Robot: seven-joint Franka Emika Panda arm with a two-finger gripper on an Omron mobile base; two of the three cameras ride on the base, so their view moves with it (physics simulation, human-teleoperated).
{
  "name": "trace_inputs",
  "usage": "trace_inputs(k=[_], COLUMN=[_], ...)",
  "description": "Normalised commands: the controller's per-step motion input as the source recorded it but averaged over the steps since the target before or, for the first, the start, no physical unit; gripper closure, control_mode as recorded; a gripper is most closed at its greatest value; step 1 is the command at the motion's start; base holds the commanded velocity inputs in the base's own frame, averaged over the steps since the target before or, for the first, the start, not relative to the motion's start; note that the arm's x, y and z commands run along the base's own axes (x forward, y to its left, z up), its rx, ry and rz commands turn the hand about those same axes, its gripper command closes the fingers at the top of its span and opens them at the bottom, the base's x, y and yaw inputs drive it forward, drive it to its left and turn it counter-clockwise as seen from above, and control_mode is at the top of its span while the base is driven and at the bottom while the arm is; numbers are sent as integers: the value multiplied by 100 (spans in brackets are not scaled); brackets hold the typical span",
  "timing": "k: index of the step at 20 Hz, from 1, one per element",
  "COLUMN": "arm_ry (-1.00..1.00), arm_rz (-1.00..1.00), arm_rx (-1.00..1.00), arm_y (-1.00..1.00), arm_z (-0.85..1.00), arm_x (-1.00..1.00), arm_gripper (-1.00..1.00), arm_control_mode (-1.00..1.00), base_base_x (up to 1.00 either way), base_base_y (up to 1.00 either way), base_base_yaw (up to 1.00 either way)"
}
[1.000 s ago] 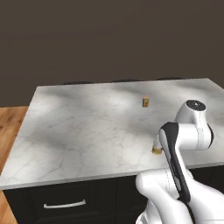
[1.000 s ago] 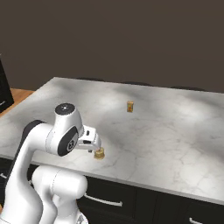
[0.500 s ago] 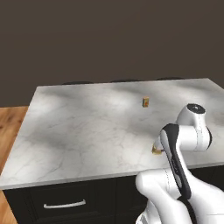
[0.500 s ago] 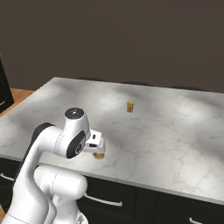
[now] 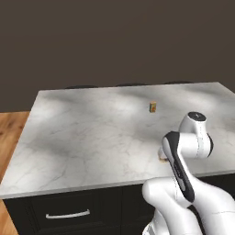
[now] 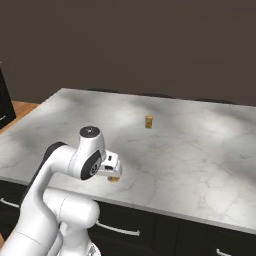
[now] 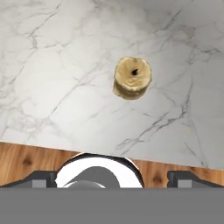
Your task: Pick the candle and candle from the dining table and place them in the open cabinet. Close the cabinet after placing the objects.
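arm: swinging down nearer the stubby candle
claw point(image 7: 111, 177): hanging fully open, empty, over stubby candle point(image 7: 132, 78)

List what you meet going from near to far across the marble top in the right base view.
Claw over the stubby candle near the front edge, then the other candle mid-table, then the dining table far edge.

Table point(image 5: 92, 133) top: white-grey veined marble, smooth, soft sheen; base black, matt, with a silver metal drawer handle point(image 5: 67, 214). Stubby candle point(image 7: 132, 78): cream-yellow wax, matt, slightly rough top. Far candle point(image 6: 148, 121): brassy, too small to judge. Floor point(image 5: 11, 133): warm brown wood. Arm point(image 6: 70, 165): glossy white plastic, dark joints.
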Motion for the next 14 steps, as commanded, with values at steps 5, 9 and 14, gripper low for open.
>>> trace_inputs(k=[5, 9, 14], arm_ry=[6, 6, 4], arm_rz=[-3, -3, -4], arm_rx=[0, 0, 1], arm_y=[0, -1, -9], arm_z=[-22, -19, -16], arm_x=[25, 22, 18], arm_gripper=[-100, -100, -100], arm_control_mode=[-100, -100, -100], base_base_x=[0, 0, 0], base_base_y=[0, 0, 0], base_base_yaw=[0, 0, 0])
